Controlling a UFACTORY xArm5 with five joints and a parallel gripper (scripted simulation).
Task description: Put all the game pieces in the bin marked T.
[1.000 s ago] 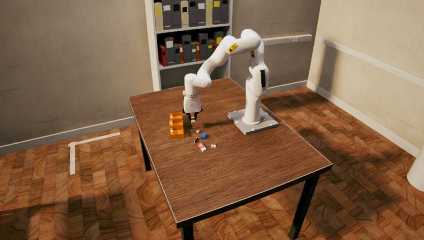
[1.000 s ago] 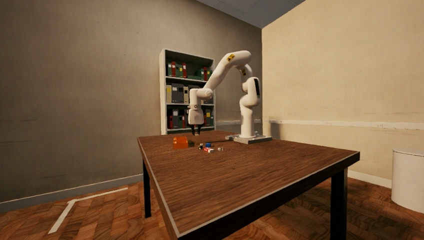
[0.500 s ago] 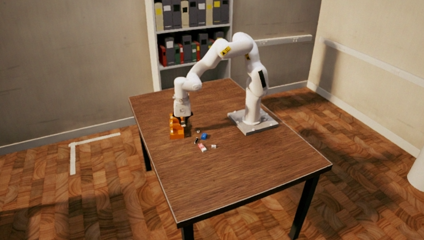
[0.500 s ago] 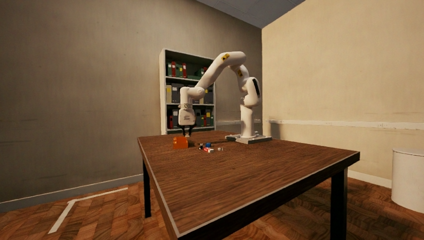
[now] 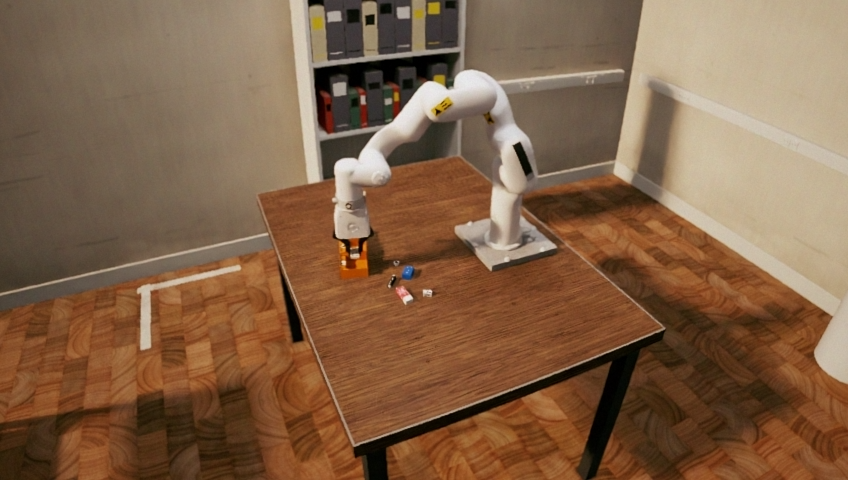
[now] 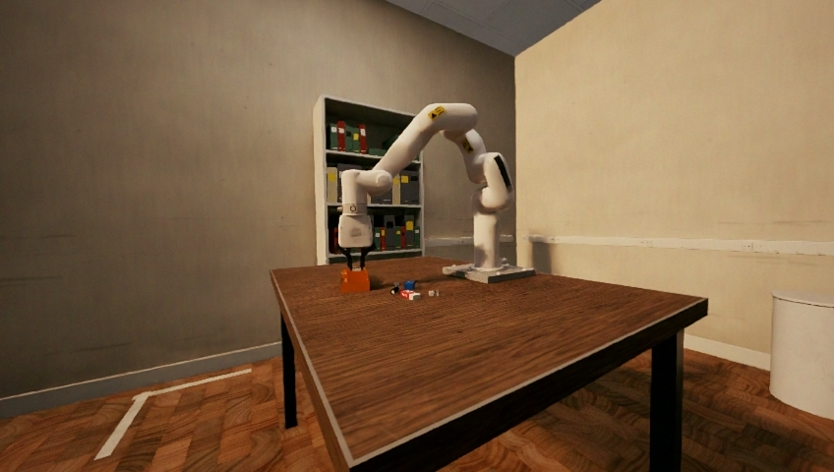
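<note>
Dim warm light — soft shadows on floor (image 5: 178, 368), slight blur overall.

The white arm (image 5: 452, 104) is arching from its pedestal toward nine o'clock, wrist pointing straight down, the gripper (image 5: 353, 248) clamping something too small to make out.
</note>
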